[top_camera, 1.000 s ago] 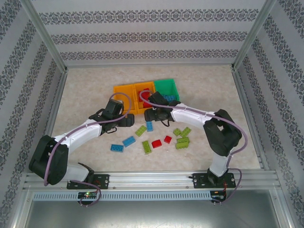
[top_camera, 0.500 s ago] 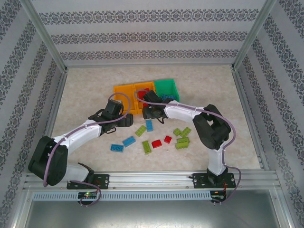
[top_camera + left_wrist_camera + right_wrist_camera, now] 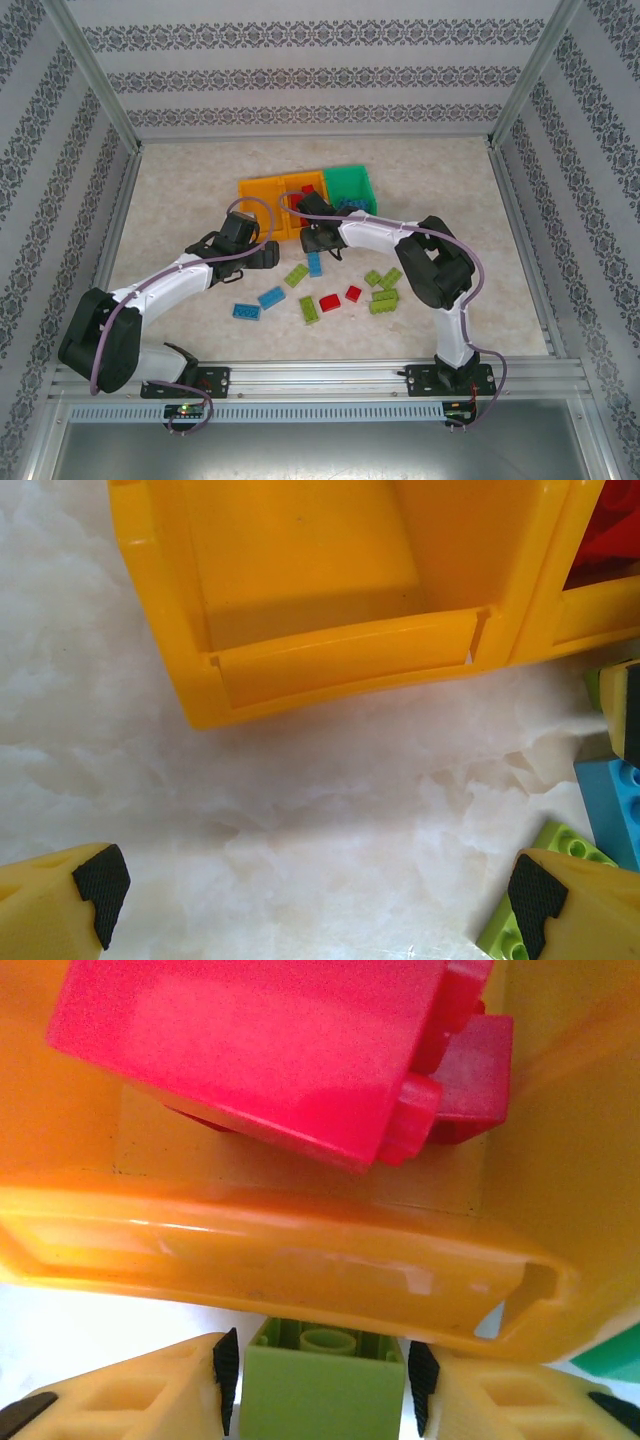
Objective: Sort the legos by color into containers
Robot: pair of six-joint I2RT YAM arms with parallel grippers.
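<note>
Patterned walls (image 3: 320,70), pale marbled table (image 3: 180,190) — legos (image 3: 330,302) scattered near containers (image 3: 258,184)

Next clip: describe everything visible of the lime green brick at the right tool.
The lime green brick is smooth, glossy plastic. Its hollow underside, with a round tube inside, is turned toward the near wall of the orange bin just ahead. It sits between the black pads of the right tool, which are still closing on both sides.
</note>
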